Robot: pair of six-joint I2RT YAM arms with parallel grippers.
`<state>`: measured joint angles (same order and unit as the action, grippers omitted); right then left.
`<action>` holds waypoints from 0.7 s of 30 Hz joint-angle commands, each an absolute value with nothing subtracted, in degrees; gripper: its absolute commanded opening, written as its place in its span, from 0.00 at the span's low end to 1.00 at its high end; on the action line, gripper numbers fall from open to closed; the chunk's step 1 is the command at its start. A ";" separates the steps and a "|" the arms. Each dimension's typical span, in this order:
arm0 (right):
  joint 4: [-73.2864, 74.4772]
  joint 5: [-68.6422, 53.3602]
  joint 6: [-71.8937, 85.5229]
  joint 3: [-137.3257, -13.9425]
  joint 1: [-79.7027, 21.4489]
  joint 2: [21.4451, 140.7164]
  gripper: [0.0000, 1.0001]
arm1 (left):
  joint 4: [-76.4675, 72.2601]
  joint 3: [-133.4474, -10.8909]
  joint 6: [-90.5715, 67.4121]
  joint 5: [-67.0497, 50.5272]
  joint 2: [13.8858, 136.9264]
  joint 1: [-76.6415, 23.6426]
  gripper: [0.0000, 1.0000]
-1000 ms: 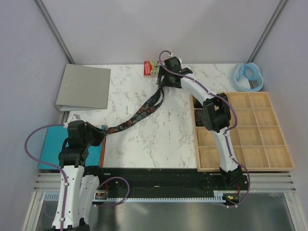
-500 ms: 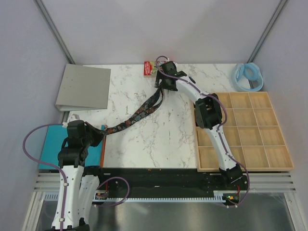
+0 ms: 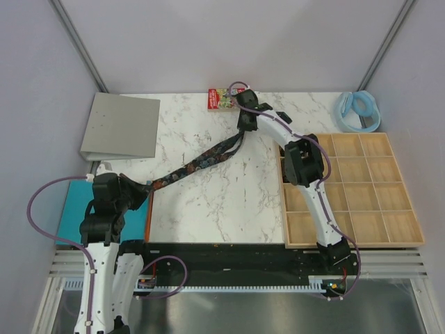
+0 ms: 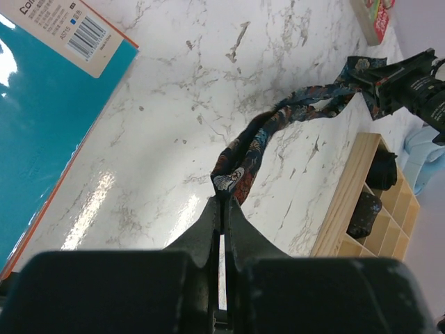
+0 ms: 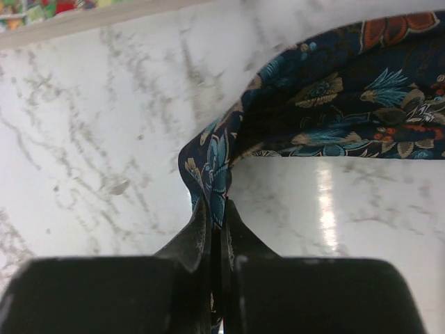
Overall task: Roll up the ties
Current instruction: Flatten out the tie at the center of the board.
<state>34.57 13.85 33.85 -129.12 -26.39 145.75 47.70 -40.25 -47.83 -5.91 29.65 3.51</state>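
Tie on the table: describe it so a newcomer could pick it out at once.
On the marble table, look between the grey binder and the wooden tray. The tie is a long dark floral strip running diagonally, one end pinched by the left gripper, the other by the right gripper. Unlike the tray's dark rolls, it is stretched out.
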 commanded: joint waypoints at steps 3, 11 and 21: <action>45.16 22.75 26.65 -132.69 -23.20 137.38 0.00 | 48.07 -42.80 -47.11 -9.13 27.95 3.78 0.02; 60.00 30.32 19.25 -134.54 -21.71 133.94 0.00 | 47.37 -40.61 -50.01 -12.30 28.64 3.78 0.02; 67.06 31.20 14.07 -142.91 -22.06 149.58 0.06 | 40.61 -34.54 -46.59 -13.88 42.34 3.78 0.03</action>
<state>62.00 28.34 17.82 -139.94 -22.04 142.30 44.64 -36.12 -48.64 -12.64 37.60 3.51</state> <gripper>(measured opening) 0.033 0.027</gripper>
